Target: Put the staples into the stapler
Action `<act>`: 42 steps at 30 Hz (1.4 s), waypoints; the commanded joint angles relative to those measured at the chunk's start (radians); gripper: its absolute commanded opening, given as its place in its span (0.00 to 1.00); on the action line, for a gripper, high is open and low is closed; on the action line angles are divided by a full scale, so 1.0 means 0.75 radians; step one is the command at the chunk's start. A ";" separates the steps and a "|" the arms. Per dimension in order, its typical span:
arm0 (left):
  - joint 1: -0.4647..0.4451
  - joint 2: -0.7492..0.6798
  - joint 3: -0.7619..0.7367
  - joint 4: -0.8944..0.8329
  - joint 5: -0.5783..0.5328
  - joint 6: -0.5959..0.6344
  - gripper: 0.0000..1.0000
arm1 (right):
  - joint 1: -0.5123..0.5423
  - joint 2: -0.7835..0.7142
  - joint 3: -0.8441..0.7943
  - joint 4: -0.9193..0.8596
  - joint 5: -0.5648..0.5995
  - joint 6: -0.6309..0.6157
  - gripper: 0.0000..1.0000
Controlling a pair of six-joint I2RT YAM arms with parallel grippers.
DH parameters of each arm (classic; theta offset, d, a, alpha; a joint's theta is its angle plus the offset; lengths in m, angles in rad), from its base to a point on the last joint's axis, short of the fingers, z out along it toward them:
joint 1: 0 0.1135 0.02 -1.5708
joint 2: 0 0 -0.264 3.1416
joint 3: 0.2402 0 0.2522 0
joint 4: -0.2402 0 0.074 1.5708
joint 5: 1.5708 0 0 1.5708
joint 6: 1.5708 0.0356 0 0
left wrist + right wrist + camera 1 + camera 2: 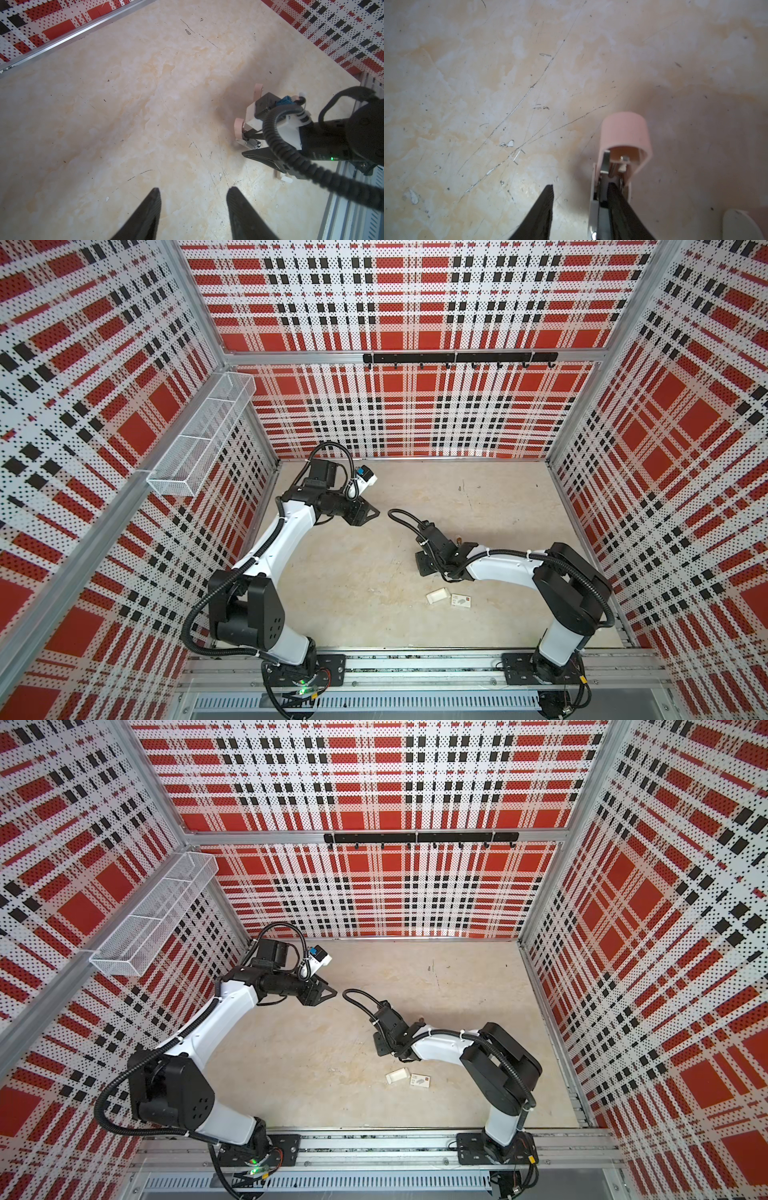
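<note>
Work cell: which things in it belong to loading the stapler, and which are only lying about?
Job: pink stapler, white tray, printed sleeve.
Lying about: wire basket on the left wall, hook rail on the back wall.

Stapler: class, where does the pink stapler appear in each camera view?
Both top views: stapler barely shows, a tip beside the right arm.
Left wrist: stapler open, under the right arm.
Right wrist: stapler open, around one finger of the right gripper.
Shared landmark: the right gripper, touching the stapler.
</note>
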 commanded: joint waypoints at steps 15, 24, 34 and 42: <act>0.006 -0.024 -0.008 0.012 0.006 -0.001 0.56 | -0.004 -0.007 -0.035 -0.006 -0.039 0.019 0.45; 0.007 -0.036 -0.022 0.012 0.003 0.001 0.56 | -0.004 -0.013 -0.043 -0.016 -0.049 0.015 0.44; 0.006 -0.036 -0.017 0.012 -0.003 0.000 0.56 | -0.004 -0.026 -0.034 0.001 -0.046 0.003 0.47; 0.006 -0.040 -0.002 0.012 -0.009 0.001 0.56 | -0.004 -0.042 0.025 -0.026 -0.019 -0.046 0.48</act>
